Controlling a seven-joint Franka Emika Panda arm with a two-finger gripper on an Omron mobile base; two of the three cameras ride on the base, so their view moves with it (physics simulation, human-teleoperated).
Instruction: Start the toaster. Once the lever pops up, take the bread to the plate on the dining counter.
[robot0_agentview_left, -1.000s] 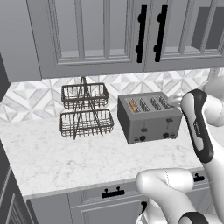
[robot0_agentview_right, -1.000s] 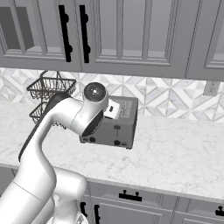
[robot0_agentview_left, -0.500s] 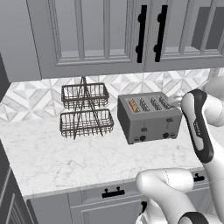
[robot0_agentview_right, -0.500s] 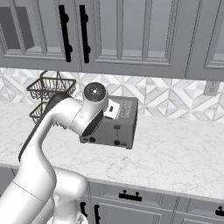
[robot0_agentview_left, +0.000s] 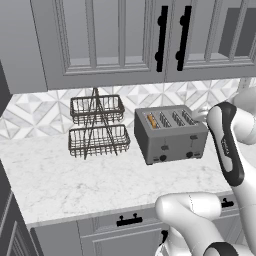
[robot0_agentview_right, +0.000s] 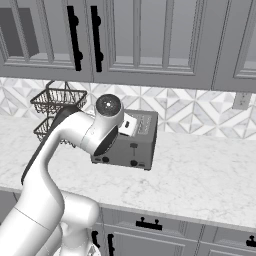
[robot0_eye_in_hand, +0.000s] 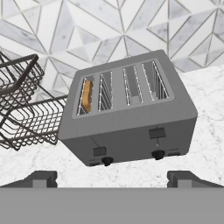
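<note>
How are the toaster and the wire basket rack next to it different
The toaster is a solid grey metal box; the wire basket rack is dark open wire you can see through. The toaster is low with four top slots, bread in one; the rack is taller, two tiers. Both stand on the marble counter by the tiled wall.

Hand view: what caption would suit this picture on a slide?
Open gripper faces the toaster, bread in its leftmost slot, wire basket rack beside.
</note>
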